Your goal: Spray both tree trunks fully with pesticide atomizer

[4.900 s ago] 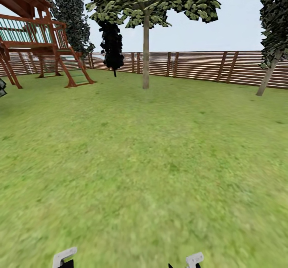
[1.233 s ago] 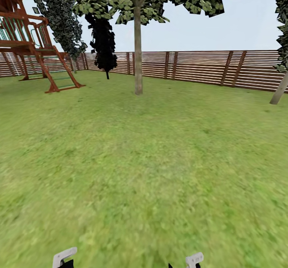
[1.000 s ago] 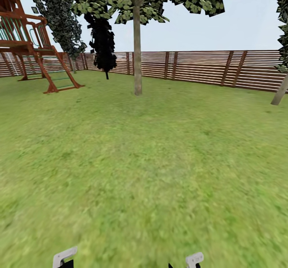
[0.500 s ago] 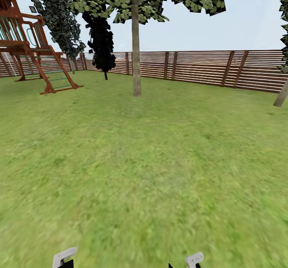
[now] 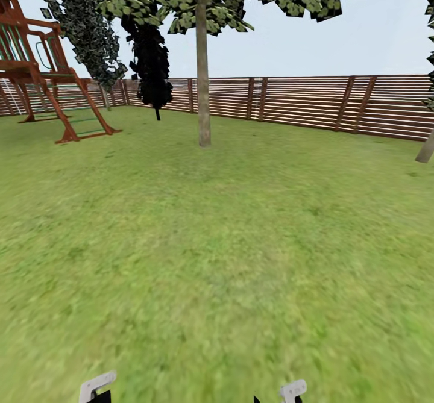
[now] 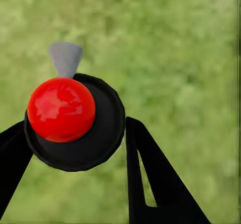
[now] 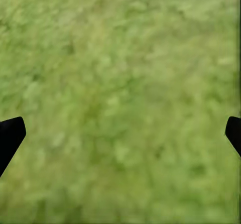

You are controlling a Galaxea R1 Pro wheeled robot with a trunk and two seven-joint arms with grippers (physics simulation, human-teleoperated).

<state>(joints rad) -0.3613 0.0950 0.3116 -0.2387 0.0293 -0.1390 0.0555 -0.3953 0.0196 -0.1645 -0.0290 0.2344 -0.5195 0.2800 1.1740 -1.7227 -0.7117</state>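
While the left gripper clasps the round black, grey-nozzled pesticide atomizer and the right gripper gapes wide over green grass, a leaning grey-brown tree trunk stands well ahead, rightward.

Red-brown wooden play frame (ladder leaning) far left on grass

A tree stands before the fence, play frame leftward.
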